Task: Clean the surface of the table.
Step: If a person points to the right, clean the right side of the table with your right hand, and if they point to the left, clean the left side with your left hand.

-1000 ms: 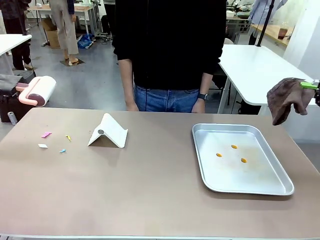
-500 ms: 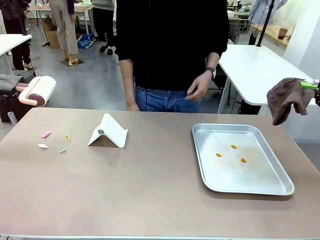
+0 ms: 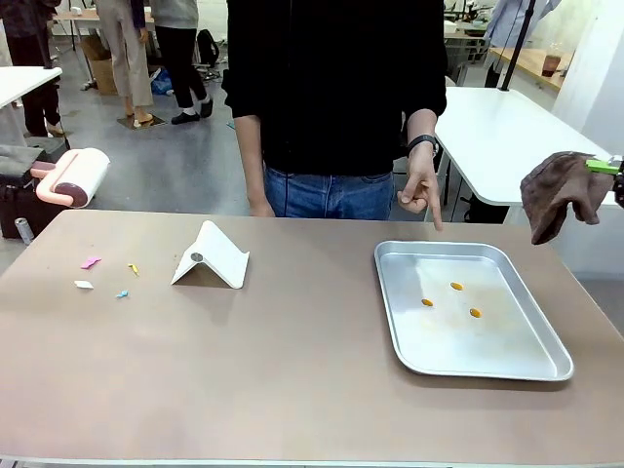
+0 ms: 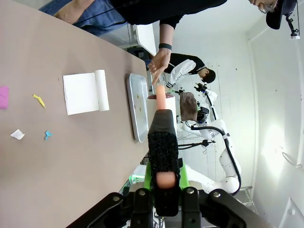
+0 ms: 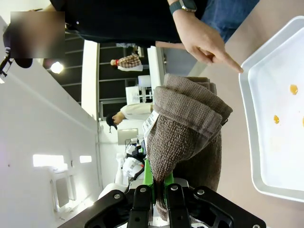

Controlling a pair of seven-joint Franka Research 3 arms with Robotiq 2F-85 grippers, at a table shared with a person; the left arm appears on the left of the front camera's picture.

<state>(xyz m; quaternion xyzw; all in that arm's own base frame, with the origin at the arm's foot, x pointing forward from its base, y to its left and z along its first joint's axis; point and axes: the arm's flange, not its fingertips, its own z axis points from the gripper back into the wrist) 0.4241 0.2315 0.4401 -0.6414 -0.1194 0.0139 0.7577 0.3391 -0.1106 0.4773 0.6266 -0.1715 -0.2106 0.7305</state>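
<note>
1. Handling: table is stiff, flat, matte and prob. won't shift. No grab pt needed, just wipe/roll across the top.
2. Look: beige-brown, pale near edge, fills foreground. Paper scraps far-left, silver tray w/ orange spots right.
3. L gripper clenched on lint roller; R gripper clamped on brown cloth, off table's right.
</note>
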